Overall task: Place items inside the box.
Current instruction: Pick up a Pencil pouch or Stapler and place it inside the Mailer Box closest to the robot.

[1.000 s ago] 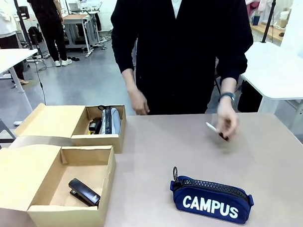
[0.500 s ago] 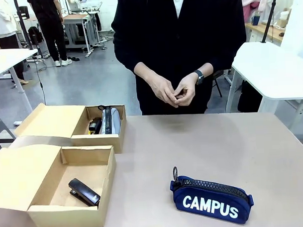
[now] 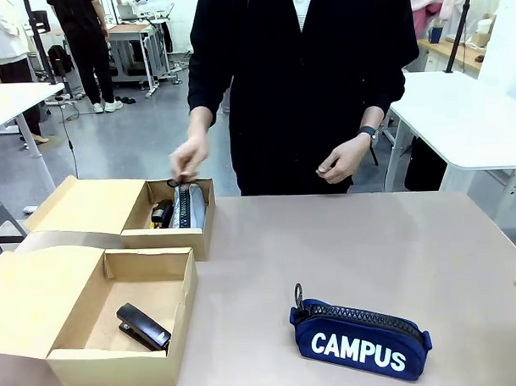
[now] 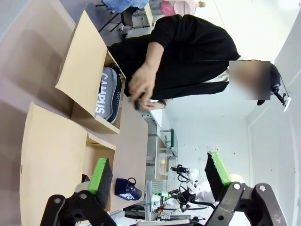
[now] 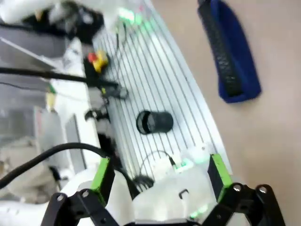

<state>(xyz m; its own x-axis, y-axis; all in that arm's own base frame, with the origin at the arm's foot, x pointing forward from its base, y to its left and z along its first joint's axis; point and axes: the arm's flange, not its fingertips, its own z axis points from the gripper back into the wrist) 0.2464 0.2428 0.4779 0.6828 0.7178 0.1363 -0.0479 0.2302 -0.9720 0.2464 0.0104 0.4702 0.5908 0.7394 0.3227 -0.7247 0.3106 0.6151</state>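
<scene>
Front view: a navy pencil case (image 3: 361, 340) lies lower centre. A black stapler (image 3: 144, 326) sits in the near box (image 3: 120, 367), lower left. A person's hand (image 3: 187, 157) hovers over the far box (image 3: 166, 240), which holds the grey pencil case (image 3: 191, 205).
Left wrist view: the left gripper (image 4: 159, 172), at the bottom, is spread and empty.
Right wrist view: the right gripper (image 5: 160, 176) is spread and empty, with the navy pencil case upper right.

We look across a beige table (image 3: 327, 241) carrying three things. A navy zip pencil case (image 3: 361, 342) lettered "CAMPUS" lies flat at 5 o'clock. The near cardboard box (image 3: 120, 367) stands open at 8 o'clock, the far cardboard box (image 3: 179, 240) just beside it at 10 o'clock, their lids spread toward 9 o'clock.
</scene>
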